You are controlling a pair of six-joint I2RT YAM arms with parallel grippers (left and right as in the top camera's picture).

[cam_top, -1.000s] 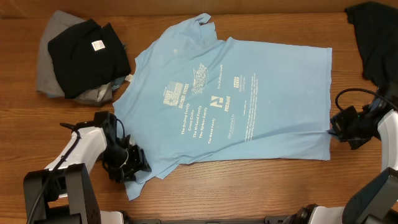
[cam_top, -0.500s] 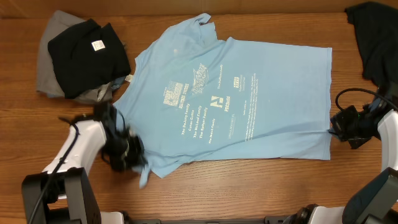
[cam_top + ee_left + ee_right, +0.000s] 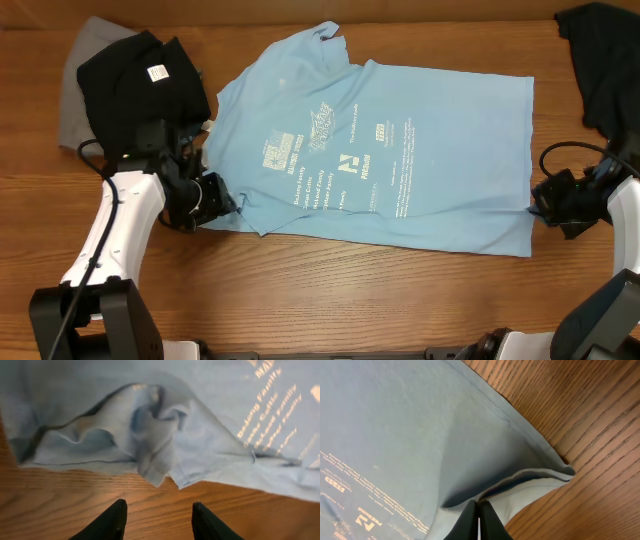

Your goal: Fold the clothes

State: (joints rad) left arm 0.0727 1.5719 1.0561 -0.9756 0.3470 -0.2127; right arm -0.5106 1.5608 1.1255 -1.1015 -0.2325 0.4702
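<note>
Across the wood-grain table [image 3: 330,300], a light blue T-shirt [image 3: 420,150] lies spread flat, lettering up.
Overhead: the left gripper [image 3: 213,196] has moved up, dragging the sleeve [image 3: 238,208] inward. Left wrist: the sleeve lies soft and crumpled, fingers apart over bare wood. Right wrist: the right gripper [image 3: 478,506] is clamped on the shirt's hem.

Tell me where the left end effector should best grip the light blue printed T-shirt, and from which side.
Probably the bunched sleeve of the light blue printed T-shirt. It stands up in folds while the rest lies flat. Bring the left end effector in from the wooden table side, open fingers straddling the nearest fold.
</note>
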